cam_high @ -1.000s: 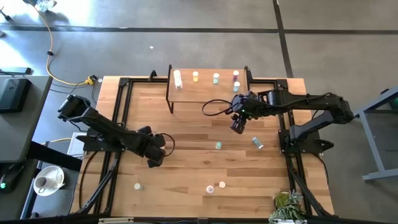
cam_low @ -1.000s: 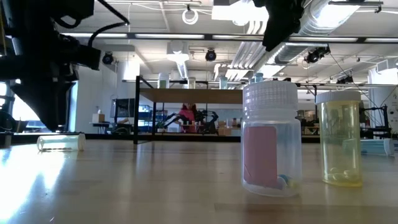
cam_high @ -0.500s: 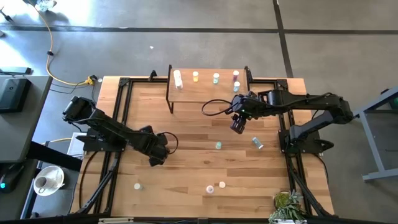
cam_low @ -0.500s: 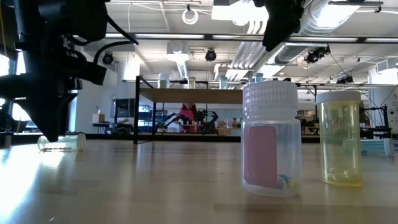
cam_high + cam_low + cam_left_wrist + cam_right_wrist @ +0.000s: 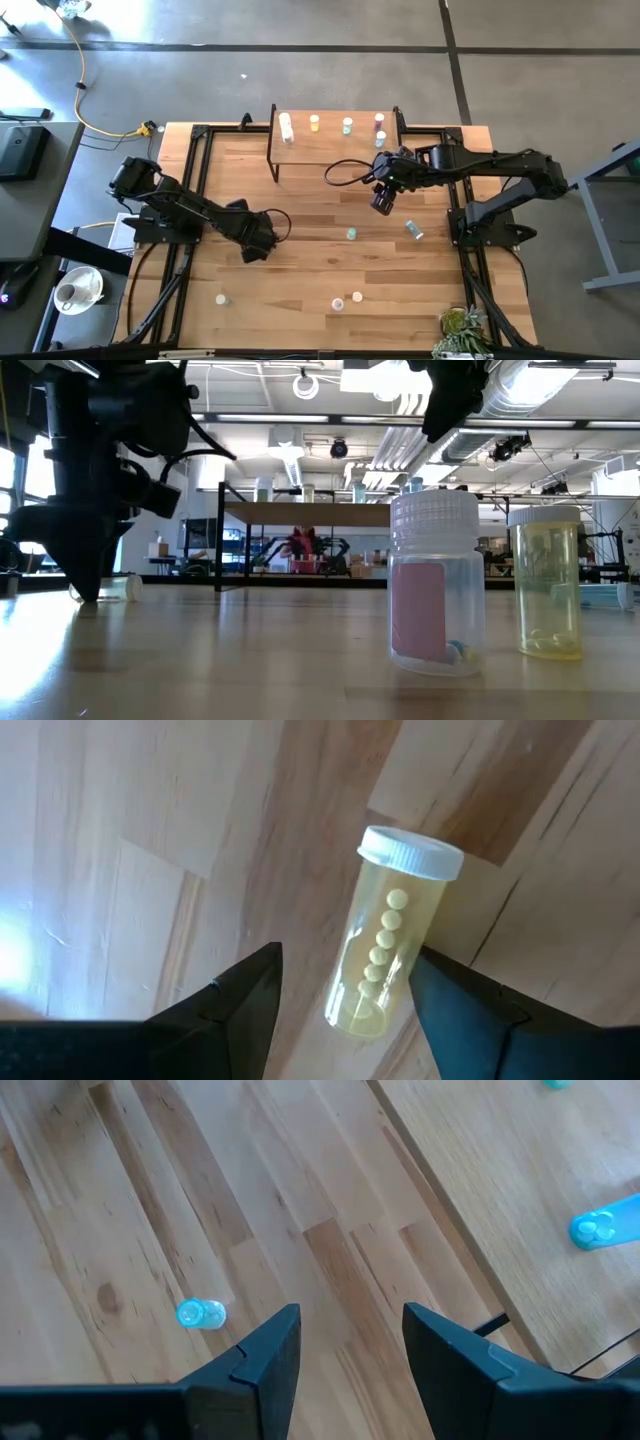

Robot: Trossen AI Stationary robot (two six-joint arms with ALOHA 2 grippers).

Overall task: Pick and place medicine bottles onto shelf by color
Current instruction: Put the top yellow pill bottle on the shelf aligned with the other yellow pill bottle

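Note:
A yellow bottle with a white cap lies on its side on the table. My left gripper is open just above it, one finger on each side of its bottom end, touching nothing; it stands left of the table's middle. My right gripper is open and empty, raised in front of the shelf. The shelf carries white, yellow, green and purple bottles. A teal bottle stands on the table and a blue one lies near it.
A white bottle, a pink one and a yellow one stand near the table's near edge; the pink and yellow ones fill the low view. Black frame rails run along the table's sides.
My left gripper has gone a little toward the table's right edge and now stands over the lying yellow bottle, which has shifted slightly to the right.

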